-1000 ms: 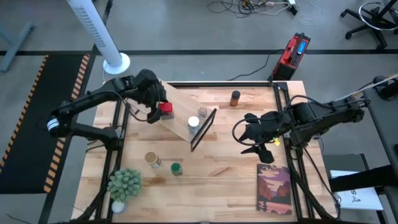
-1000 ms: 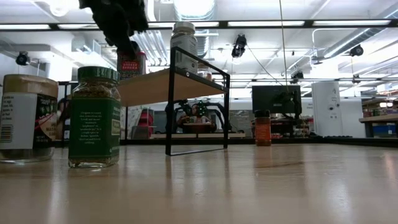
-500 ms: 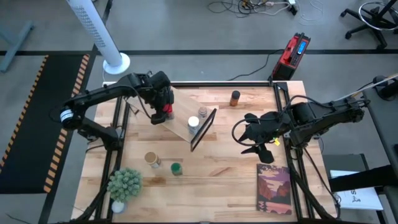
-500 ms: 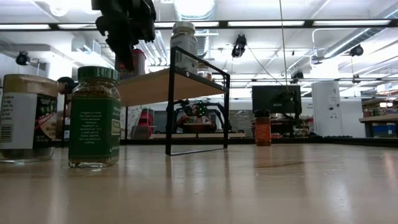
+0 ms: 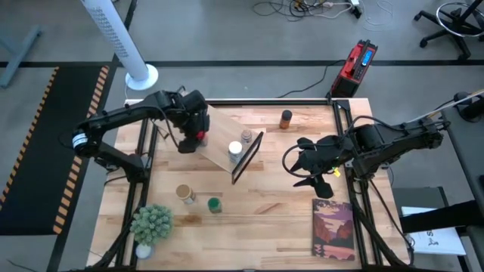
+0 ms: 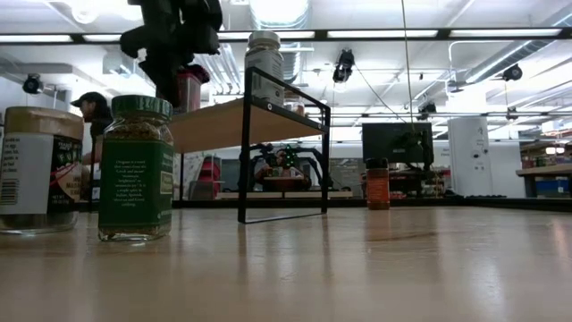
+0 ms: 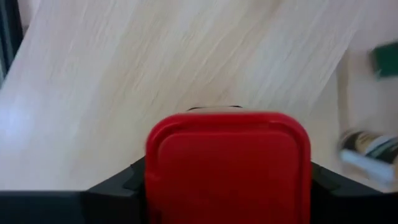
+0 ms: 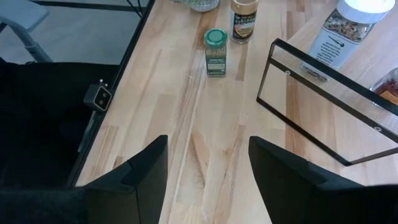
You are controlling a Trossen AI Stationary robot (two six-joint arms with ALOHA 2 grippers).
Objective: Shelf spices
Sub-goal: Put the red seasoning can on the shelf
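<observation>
The shelf (image 5: 224,140) is the landmark: its pale plank runs level from the black frame, and two jars already stand on it near that frame. The left claw (image 5: 194,136), over the plank's far end, pinches the red tin (image 7: 227,163) between its fingers, so picking it up is the step in hand. Next comes lifting it off the plank. A second ago the tin showed beside the claw; now the claw covers most of it. The right claw (image 8: 208,163) waits spread, beyond the frame.

Potted plant (image 5: 151,224) and picture book (image 5: 333,229) on table (image 5: 280,193).
</observation>
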